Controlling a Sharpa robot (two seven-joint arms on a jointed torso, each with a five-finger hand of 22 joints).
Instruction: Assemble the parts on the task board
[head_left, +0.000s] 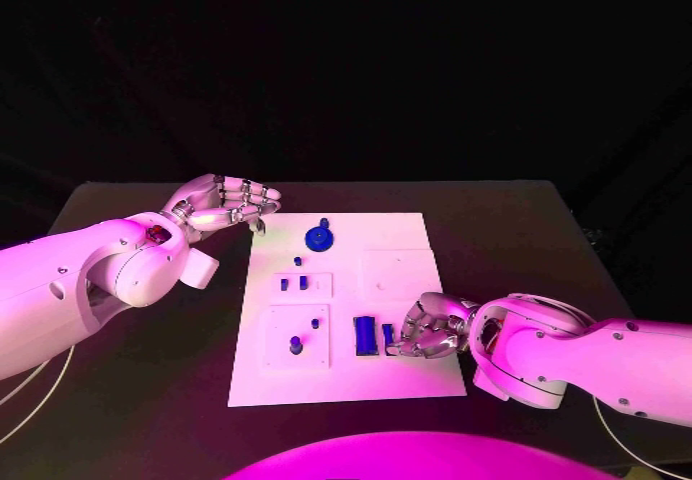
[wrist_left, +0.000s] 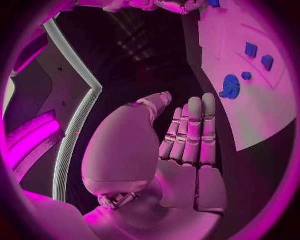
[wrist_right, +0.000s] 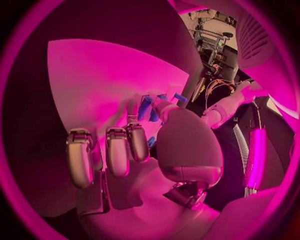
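On the black table (head_left: 548, 230), seen from the head, lies the white board (head_left: 397, 250). A round blue gear (head_left: 319, 237) sits near its far edge. Closer in are two small blue blocks (head_left: 293, 284) in a raised square, then a blue peg (head_left: 296, 345) in a bigger square. Beside that stand two tall blue bars (head_left: 366, 335). The right hand (head_left: 428, 328) hangs over the board just beside those bars, its fingers curled in toward them (I cannot tell if it holds one). The left hand (head_left: 224, 205) hangs above the table by the board's far left corner, fingers bent loosely, nothing in it. Nothing stands between the hands and the parts. All behind the table is dark. No writing can be read.

From the left wrist, the left hand (wrist_left: 187, 145) shows its fingers (wrist_left: 195, 127) straight and side by side, holding nothing. Past it lies the board (wrist_left: 250, 120) with the gear (wrist_left: 231, 86) and the two blocks (wrist_left: 259, 55) on it. A pale strip runs to the left of the hand.

From the right wrist, the right hand (wrist_right: 134, 155) bends its fingers (wrist_right: 117, 150) down over the board (wrist_right: 94, 80). The blue bars (wrist_right: 145, 107) poke up just past the fingertips and thumb, too hidden to tell if they are pinched.
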